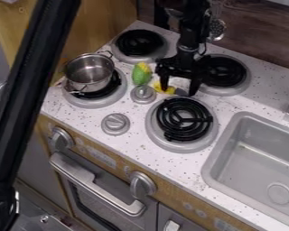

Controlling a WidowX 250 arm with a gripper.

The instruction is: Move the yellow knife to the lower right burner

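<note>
The end effector, its fingers wide apart and gripping nothing, hangs over the yellow knife near the lower right burner.

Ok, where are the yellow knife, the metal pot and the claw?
Yellow knife (170, 90): camera view, on its yellow part.
Metal pot (88, 76): camera view, on its inside bottom.
Claw (178, 91): camera view, midway between its fingertips.
</note>
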